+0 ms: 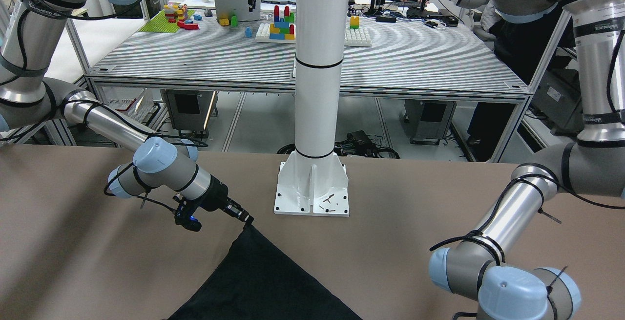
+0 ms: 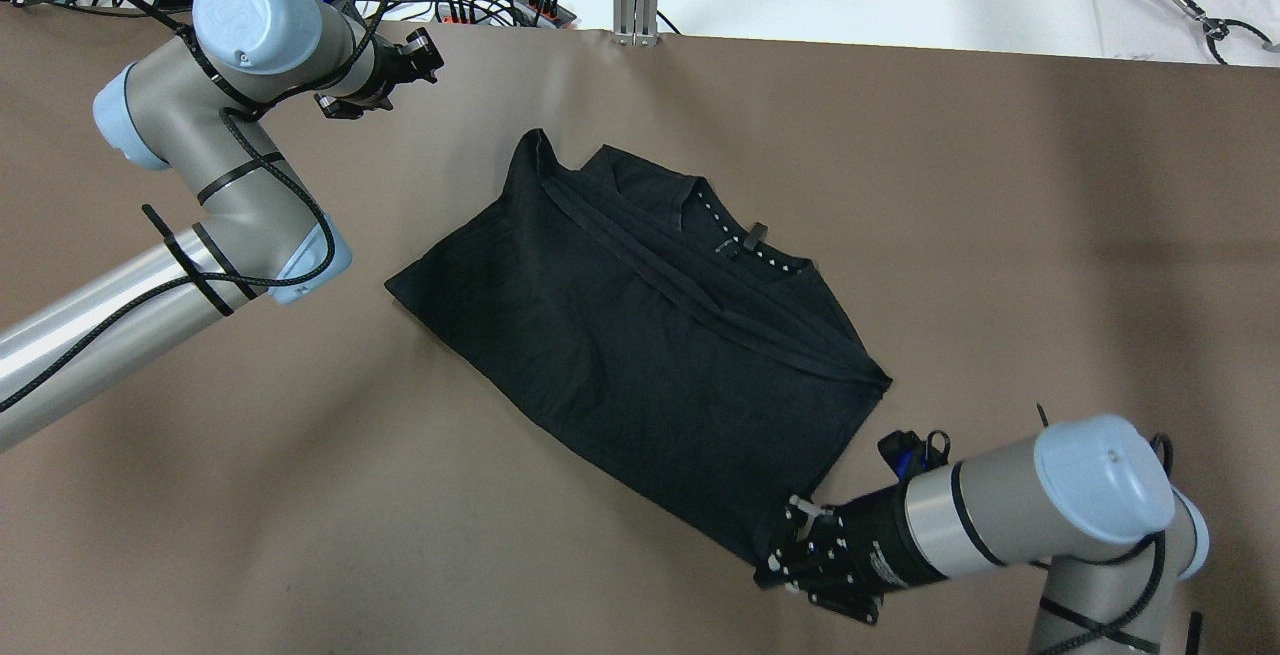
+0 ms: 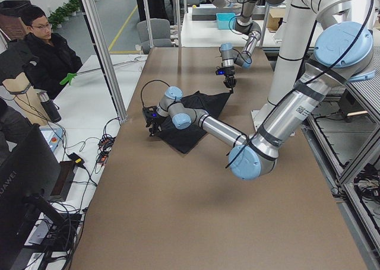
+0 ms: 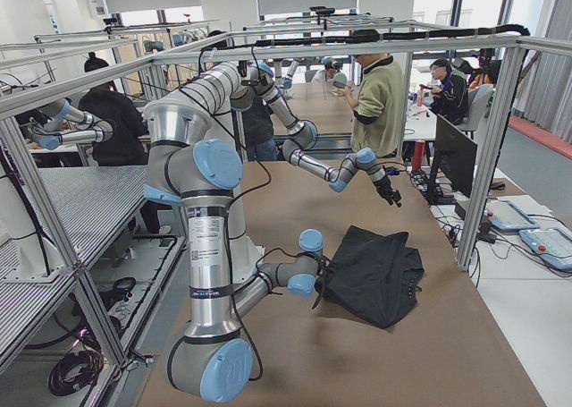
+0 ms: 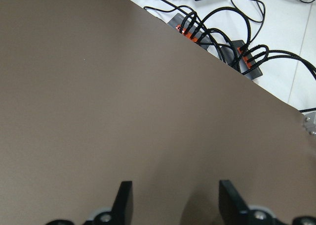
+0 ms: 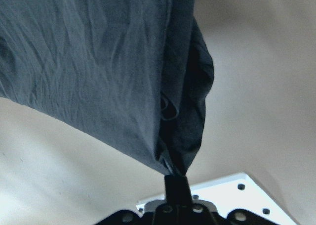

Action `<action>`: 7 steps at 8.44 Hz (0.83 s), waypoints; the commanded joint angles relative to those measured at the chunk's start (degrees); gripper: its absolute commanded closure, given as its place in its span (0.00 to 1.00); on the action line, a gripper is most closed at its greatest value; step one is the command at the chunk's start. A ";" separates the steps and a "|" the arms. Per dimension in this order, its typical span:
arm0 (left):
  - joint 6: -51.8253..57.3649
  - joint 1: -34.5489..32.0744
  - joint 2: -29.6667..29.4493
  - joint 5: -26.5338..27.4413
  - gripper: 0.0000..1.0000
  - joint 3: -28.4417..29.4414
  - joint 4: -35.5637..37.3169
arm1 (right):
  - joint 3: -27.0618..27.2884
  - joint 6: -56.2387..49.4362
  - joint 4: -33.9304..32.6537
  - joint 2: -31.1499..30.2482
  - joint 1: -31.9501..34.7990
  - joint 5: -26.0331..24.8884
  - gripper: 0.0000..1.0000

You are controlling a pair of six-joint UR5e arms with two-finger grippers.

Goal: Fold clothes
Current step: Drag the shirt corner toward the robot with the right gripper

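Nearest the robot, the right gripper (image 1: 247, 220) was clamped on the near corner of the black garment (image 2: 640, 335). Its wrist view showed the fingers pinched together with fabric bunched between them and that corner raised slightly off the brown table cover (image 2: 1000, 235). Close behind it lay the white pillar's base plate (image 1: 312, 190).

From that claw, the whole garment spread away toward the far left. It lay flat on the table, partly folded, with one flap across it and the neckline (image 2: 745, 240) on the far side. The long axis ran diagonally, from near right to far left. We judged that any fold from here would carry the held corner along or across that diagonal, over the cloth, not away from it.

Farthest out, the left gripper (image 2: 427, 48) hung over bare table by the far edge. Its fingers were apart with nothing between them, and the power strips (image 5: 212, 42) lay just beyond. It was well apart from the garment, and the closest part to it was the far corner. The right arm was plainly the nearer one and already had hold.
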 commanded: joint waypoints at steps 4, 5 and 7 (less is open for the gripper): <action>-0.64 0.28 -0.31 -1.03 0.33 -0.81 0.11 | -2.68 4.75 27.13 -10.98 -11.91 2.99 0.05; -1.60 0.63 0.38 -2.52 0.32 -2.56 0.11 | -2.86 4.66 27.04 -9.14 -11.21 2.30 0.05; -5.81 6.05 5.02 -3.32 0.32 -9.83 0.11 | -3.21 2.74 26.43 -7.37 -8.84 -2.33 0.05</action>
